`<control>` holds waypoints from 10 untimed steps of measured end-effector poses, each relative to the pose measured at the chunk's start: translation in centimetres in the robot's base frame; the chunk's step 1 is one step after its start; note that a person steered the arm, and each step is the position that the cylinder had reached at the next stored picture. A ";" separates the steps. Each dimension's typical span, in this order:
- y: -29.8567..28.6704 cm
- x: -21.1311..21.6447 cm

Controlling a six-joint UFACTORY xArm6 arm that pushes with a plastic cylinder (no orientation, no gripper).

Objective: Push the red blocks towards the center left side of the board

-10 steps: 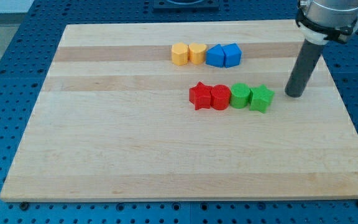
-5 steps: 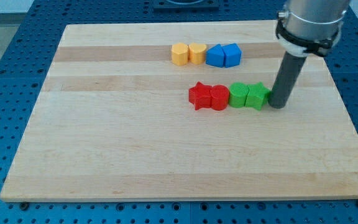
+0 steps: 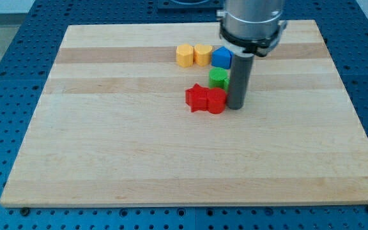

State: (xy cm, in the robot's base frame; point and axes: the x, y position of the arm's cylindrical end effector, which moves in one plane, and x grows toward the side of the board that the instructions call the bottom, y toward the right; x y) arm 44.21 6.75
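A red star block [image 3: 197, 98] and a red round block [image 3: 214, 101] sit side by side near the board's middle. My tip [image 3: 236, 106] stands at the right side of the red round block, touching or nearly touching it. A green block [image 3: 218, 78] sits just above the red round block, left of the rod. The second green block barely shows; the rod hides most of it.
Two yellow blocks [image 3: 184, 55] [image 3: 202, 53] and a blue block [image 3: 222, 57] lie in a row near the view's top; the rod covers the space right of the blue one. The wooden board [image 3: 107, 147] lies on a blue perforated table.
My tip has swept left from the right side of the row. It pushed the green blocks out of line, one now above the reds, and shifted the red blocks slightly left.
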 end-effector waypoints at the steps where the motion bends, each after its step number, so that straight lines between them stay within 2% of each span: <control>1: -3.1 0.0; 4: -9.0 0.6; 8: -22.4 0.6; 10: -24.4 0.6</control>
State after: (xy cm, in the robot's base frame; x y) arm 44.79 -17.70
